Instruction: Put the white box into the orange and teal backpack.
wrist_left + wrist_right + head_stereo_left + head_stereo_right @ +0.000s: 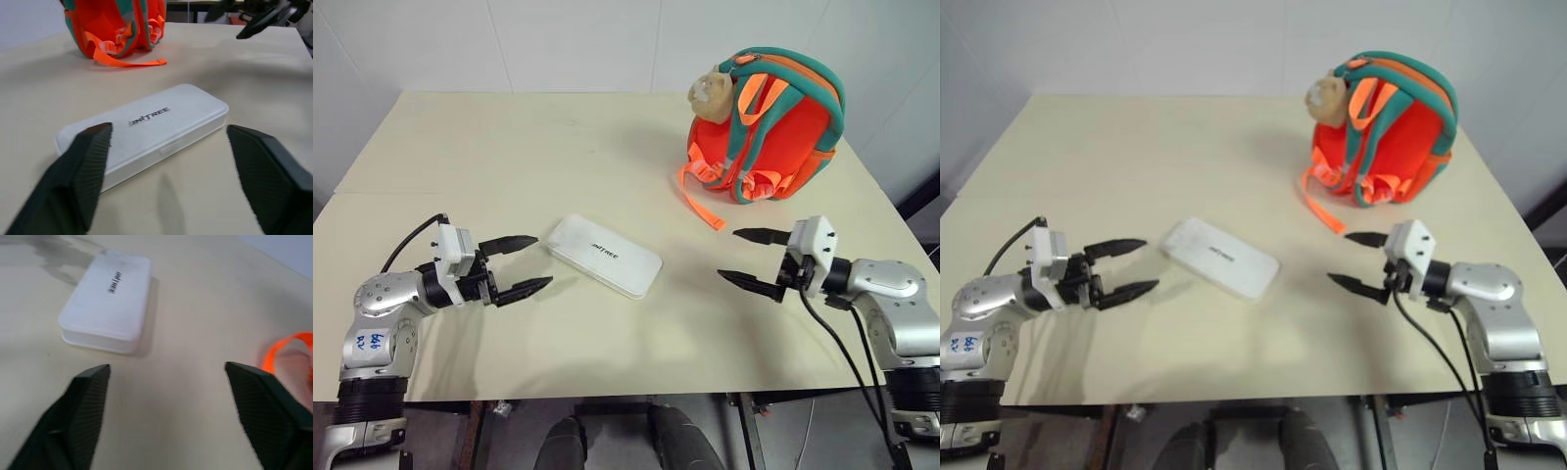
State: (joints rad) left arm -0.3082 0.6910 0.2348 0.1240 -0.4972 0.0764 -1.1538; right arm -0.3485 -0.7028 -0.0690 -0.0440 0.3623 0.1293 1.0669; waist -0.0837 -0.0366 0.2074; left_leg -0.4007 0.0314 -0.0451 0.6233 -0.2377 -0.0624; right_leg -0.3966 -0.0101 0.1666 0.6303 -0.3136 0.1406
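Both grippers hovered low over the near part of the table (pixel 509 147), fingers spread apart and holding nothing — the left gripper (pixel 521 264) just beside the white box's left end, the right gripper (pixel 754 259) well apart from its right end. Between them the white box (pixel 604 256) lay flat (lettering up), angled across the tabletop. Farther off, at the far right, the orange and teal backpack (pixel 773 127) stood upright, its opening not visible. Judging by this, the task sat at the approach step — next came closing in on the box for a grasp.
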